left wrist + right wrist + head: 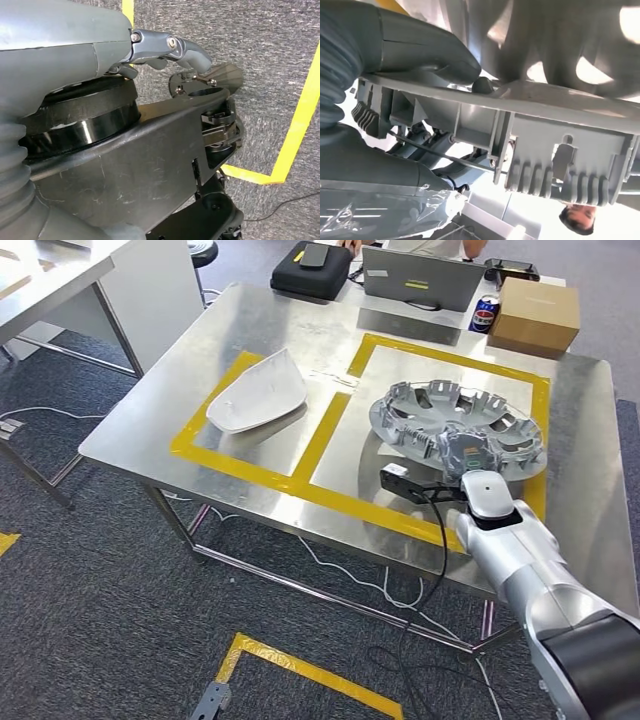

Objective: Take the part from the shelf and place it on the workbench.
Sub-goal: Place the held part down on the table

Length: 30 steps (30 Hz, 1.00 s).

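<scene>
A round grey wheel cover with ribbed spokes sits over the right yellow-taped square of the steel workbench. My right hand grips its near rim, and that side casts a shadow on the steel below. In the right wrist view the thumb presses one face of the cover's rim and the darker fingers lie under the other. My left hand hangs beside my body above the carpet, thumb stretched out, holding nothing.
A white curved shell part lies in the left taped square. Along the far edge stand a black case, a laptop, a drink can and a cardboard box. A person is beyond the table.
</scene>
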Tool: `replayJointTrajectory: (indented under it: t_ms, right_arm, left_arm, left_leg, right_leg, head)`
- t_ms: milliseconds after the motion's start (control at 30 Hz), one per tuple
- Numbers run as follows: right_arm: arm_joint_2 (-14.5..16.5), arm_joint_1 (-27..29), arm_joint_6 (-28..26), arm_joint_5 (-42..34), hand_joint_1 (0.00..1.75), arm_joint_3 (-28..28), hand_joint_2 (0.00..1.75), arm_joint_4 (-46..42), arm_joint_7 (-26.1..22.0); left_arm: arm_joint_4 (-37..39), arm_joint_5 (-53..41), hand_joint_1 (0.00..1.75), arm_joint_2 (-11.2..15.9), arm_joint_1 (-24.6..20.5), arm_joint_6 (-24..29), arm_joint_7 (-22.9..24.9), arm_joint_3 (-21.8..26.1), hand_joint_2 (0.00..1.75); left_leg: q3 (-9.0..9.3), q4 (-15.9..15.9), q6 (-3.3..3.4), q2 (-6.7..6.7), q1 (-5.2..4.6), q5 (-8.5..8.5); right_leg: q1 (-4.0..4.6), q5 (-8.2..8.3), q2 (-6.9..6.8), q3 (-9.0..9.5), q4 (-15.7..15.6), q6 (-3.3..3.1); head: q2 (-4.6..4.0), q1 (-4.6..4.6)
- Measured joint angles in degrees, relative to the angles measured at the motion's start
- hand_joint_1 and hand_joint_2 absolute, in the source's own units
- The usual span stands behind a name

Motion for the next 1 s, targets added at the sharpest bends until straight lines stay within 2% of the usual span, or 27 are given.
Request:
replayJointTrajectory:
  t_ms: [133, 267, 367, 500, 800, 1000]
  right_arm:
    - [0.2, -0.3, 0.4, 0.6, 0.0, 0.1, 1.75, 0.0, -0.1]
    - [0.3, -0.3, 0.6, 0.7, 0.0, 0.3, 1.75, 0.0, -0.1]
    - [0.4, -0.3, 1.0, -1.8, 0.0, 0.1, 1.75, 0.0, -1.7]
    - [1.8, -0.2, 2.3, -10.2, 0.0, -2.7, 1.75, -0.1, -6.4]
    - [2.9, -0.9, 3.0, -12.1, 0.0, -4.5, 1.75, -1.1, -7.8]
    - [2.2, -2.5, 2.8, -19.3, 0.0, -5.8, 1.75, -3.6, -12.7]
  left_arm:
    - [0.0, 0.0, 0.0, 0.0, 0.0, -0.1, -1.6, 0.0, 1.75]
    - [0.0, 0.1, 0.0, 0.0, 0.0, -0.5, -1.7, -0.1, 0.0]
    - [0.0, 0.4, 0.0, 0.0, 0.0, -0.8, -1.5, 0.0, 0.0]
    - [0.0, 0.9, 0.0, 0.1, -0.1, -0.7, -1.0, 0.0, 0.0]
    - [0.0, 2.0, 0.0, 0.0, 0.0, 0.0, -4.5, 0.0, 0.0]
    - [0.0, 3.6, 0.0, 0.0, 0.0, -0.7, -4.6, 0.5, 0.0]
  left_leg:
    - [0.0, 0.0, 0.0, 0.0, 0.0, 0.0]
    - [0.0, 0.0, 0.0, 0.0, 0.0, 0.0]
    - [0.0, 0.0, 0.0, 0.0, 0.0, 0.0]
    - [0.01, 0.0, 0.0, 0.0, 0.0, 0.0]
    - [0.01, 0.0, -0.01, 0.0, 0.01, 0.0]
    - [0.02, 0.0, -0.01, 0.01, 0.01, 0.0]
  right_leg:
    - [0.0, -0.01, -0.01, 0.01, 0.0, -0.01]
    - [0.0, -0.01, -0.02, 0.01, 0.0, -0.01]
    - [0.0, -0.01, -0.01, 0.01, 0.0, -0.01]
    - [0.0, -0.01, 0.01, -0.02, 0.0, -0.01]
    - [0.02, -0.03, -0.02, -0.01, 0.0, -0.04]
    - [0.02, -0.01, -0.01, -0.04, 0.0, -0.03]
  head:
    - [0.0, 0.0]
    - [0.0, 0.0]
    - [0.0, 0.01]
    - [0.0, -0.01]
    - [0.0, 0.0]
    - [0.0, -0.01]
